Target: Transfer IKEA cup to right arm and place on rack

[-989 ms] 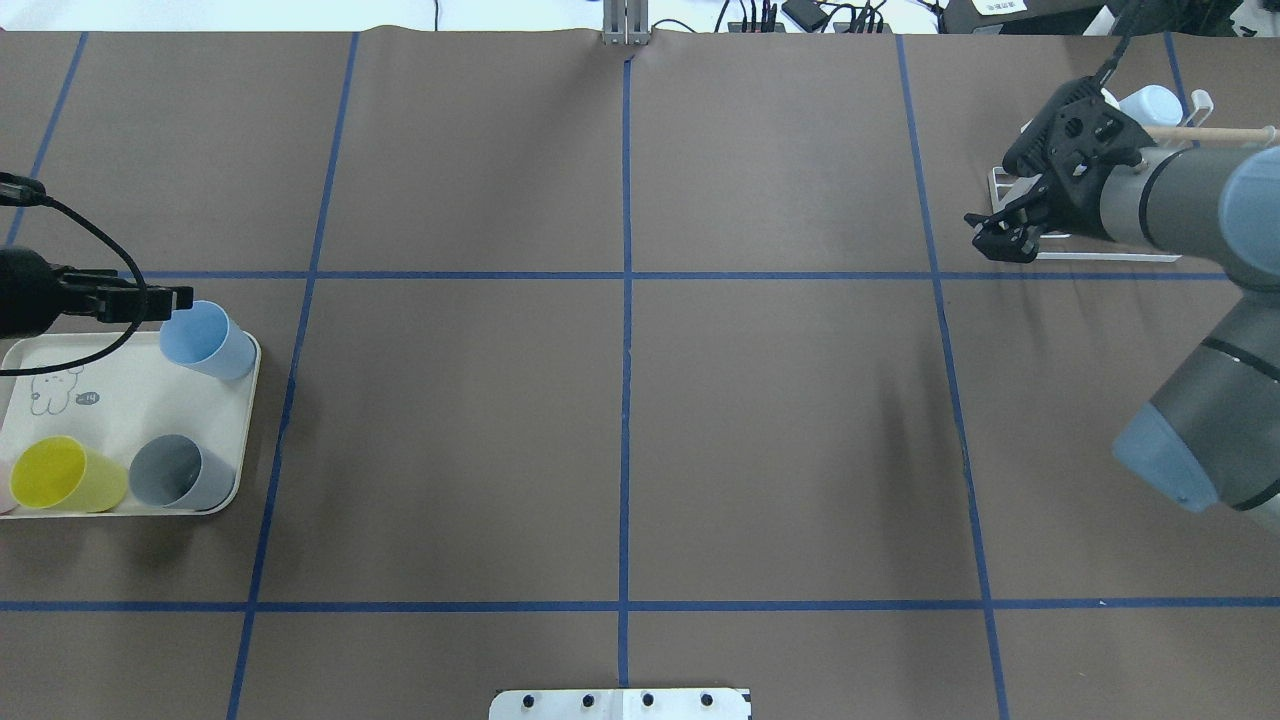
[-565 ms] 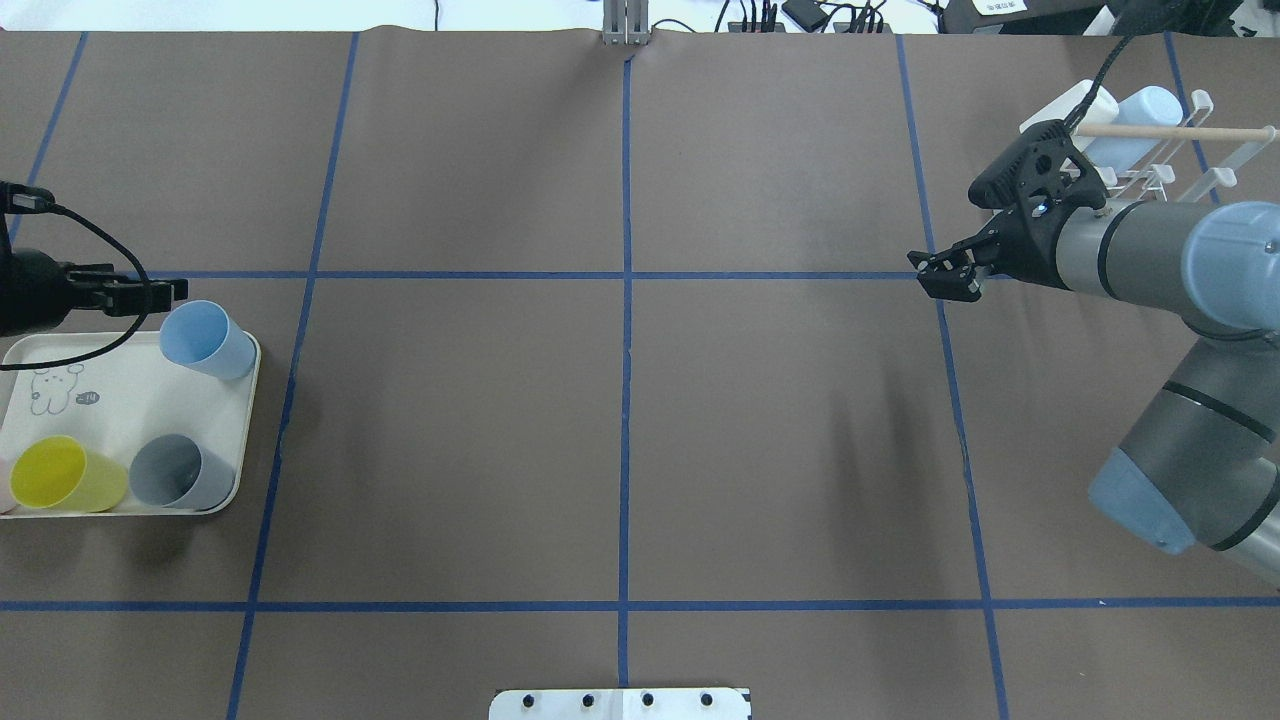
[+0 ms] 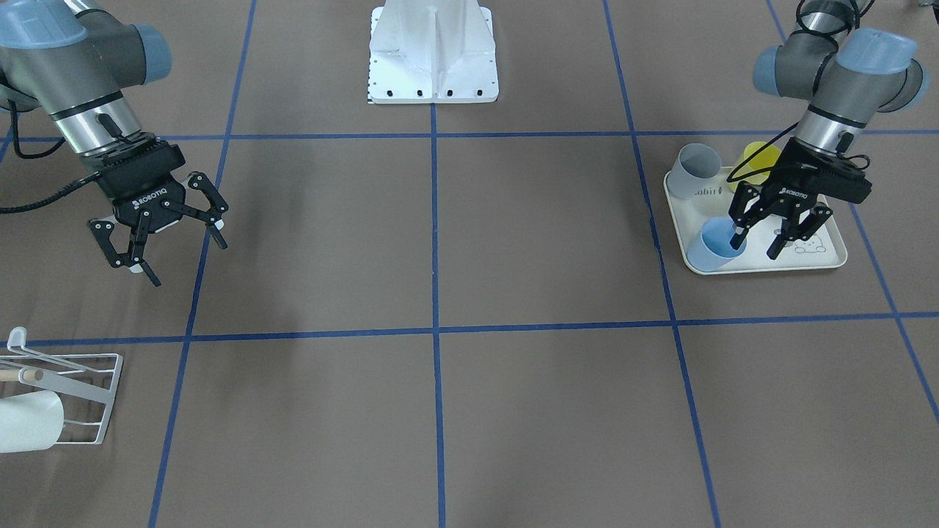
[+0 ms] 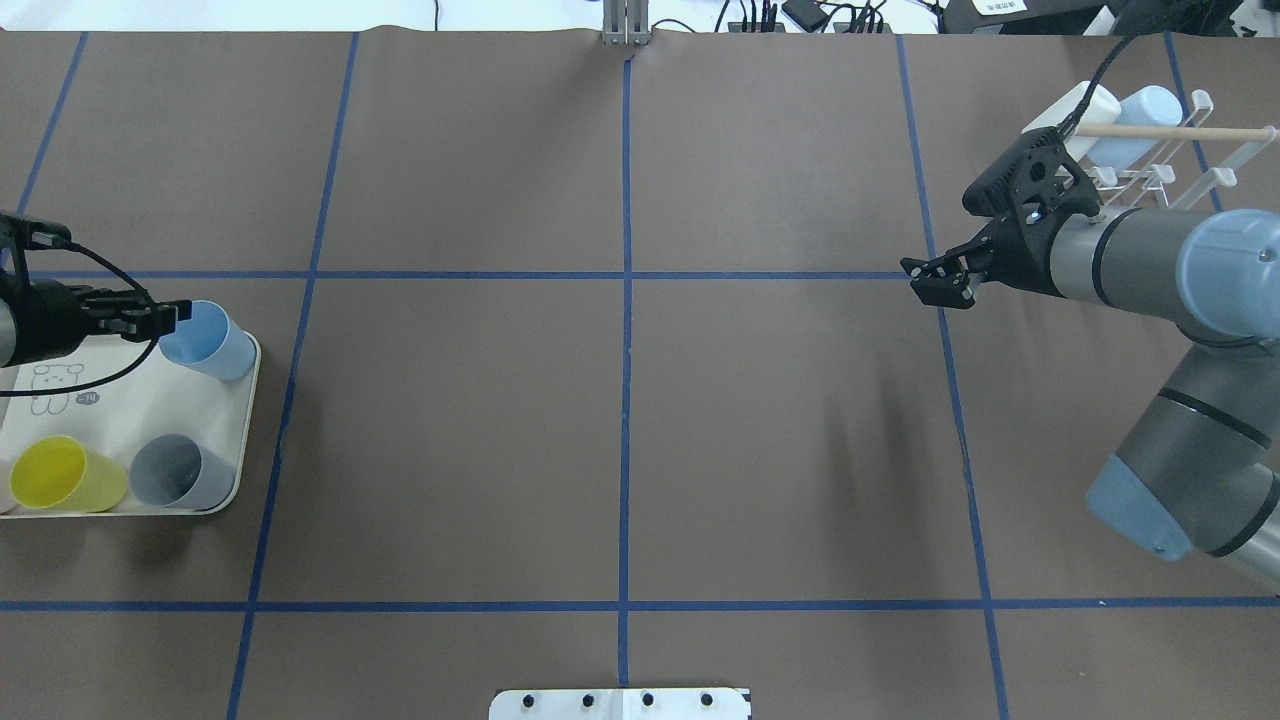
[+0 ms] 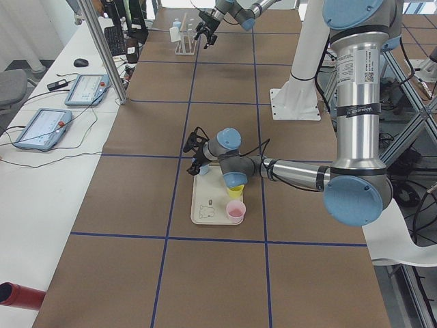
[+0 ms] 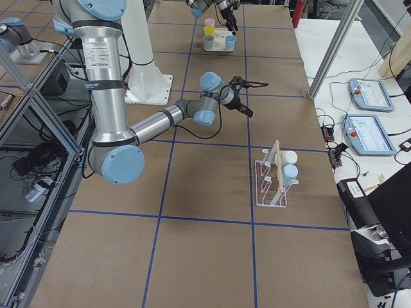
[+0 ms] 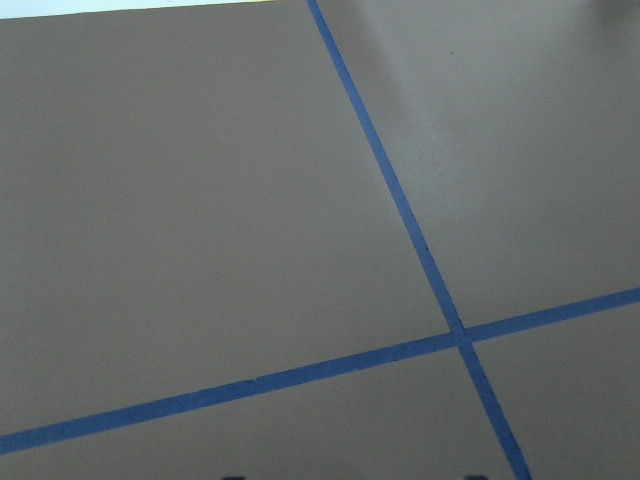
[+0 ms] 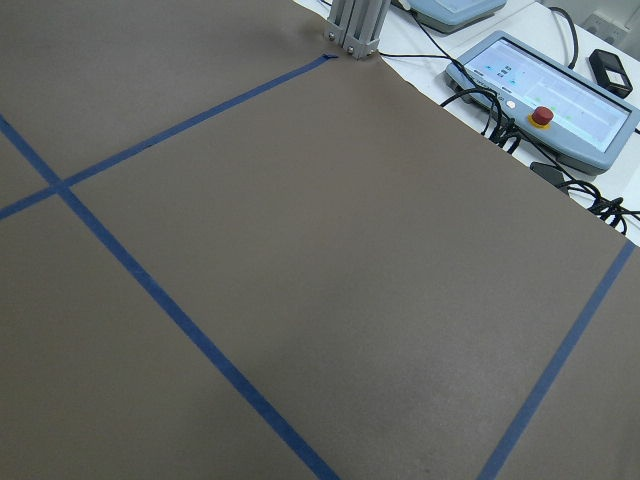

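Broadly, the brown worktop (image 4: 620,420) is crossed by a grid of blue tape lines; the right arm (image 4: 1150,250) reaches in over its right side, level with the rack, and the left arm (image 3: 836,81) bends down over the tray at the far left; the cream tray (image 4: 130,400) lies flat near the worktop's left edge, and the white wire rack (image 4: 1150,178), with its wooden dowel handle, stands in the far right corner, well apart from it; a white cup (image 4: 1075,105) and a pale-blue cup (image 4: 1135,115) sit on the rack's prongs; the light-blue cup (image 4: 205,340) stands upright in the tray's corner nearest the worktop's middle, with a yellow cup (image 4: 60,475) and a grey cup (image 4: 180,470) along the tray's other end; the left pincer (image 3: 754,246) is spread, one finger dipped inside the light-blue cup's mouth and the other outside its wall, not clamped; the right pincer (image 3: 187,264) hangs wide open above bare worktop, holding nothing.
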Available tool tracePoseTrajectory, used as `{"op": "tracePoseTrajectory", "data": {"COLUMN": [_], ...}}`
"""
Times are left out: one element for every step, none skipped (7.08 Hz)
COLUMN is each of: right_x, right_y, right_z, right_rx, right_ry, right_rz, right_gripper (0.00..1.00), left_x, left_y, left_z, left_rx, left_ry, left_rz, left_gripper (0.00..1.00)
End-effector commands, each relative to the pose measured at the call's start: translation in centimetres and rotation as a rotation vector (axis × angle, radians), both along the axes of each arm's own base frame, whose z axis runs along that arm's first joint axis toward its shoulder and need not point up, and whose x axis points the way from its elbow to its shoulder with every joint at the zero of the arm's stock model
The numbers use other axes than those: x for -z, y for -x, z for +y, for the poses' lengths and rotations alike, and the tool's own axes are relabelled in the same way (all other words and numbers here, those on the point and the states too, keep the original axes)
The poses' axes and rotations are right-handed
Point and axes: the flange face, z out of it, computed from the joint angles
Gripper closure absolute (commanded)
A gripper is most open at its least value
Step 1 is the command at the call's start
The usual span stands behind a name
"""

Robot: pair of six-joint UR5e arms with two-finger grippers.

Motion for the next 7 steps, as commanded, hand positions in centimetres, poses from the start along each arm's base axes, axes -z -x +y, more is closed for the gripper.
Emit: {"op": "tracePoseTrajectory", "data": {"right_x": [-0.18,-0.01,-0.03,-0.1,-0.02,-0.02,0.08], "right_y": [0.02,0.0,0.02,0.1,0.12,0.13,0.2], "right_z": [0.0,0.0,0.0,0.02,-0.01,-0.01,0.01], "right_rx": [0.001,0.0,0.001,0.001,0.001,0.001,0.001], "right_ry": [-0.002,-0.006,-0.005,-0.004,-0.005,-0.005,-0.007], "right_rz": [-0.001,-0.004,-0.003,-0.001,-0.003,-0.003,-0.004], "right_gripper": [0.0,0.0,0.0,0.0,0.0,0.0,0.0], "left_x": [-0.25,-0.35,-0.33,-0.25,-0.24,-0.08,0.09], "left_y": [-0.9,-0.94,-0.94,-0.94,-0.89,-0.88,-0.68], "left_z": [0.69,0.76,0.78,0.79,0.83,0.84,0.91], "left_rx": [-0.023,-0.025,-0.027,-0.027,-0.028,-0.028,-0.03], "left_ry": [0.003,0.004,0.003,0.001,0.0,-0.003,-0.005], "left_rz": [-0.002,-0.005,-0.003,-0.003,-0.004,-0.002,0.001], "left_gripper": [0.56,0.63,0.77,1.0,1.0,1.0,1.0]}}
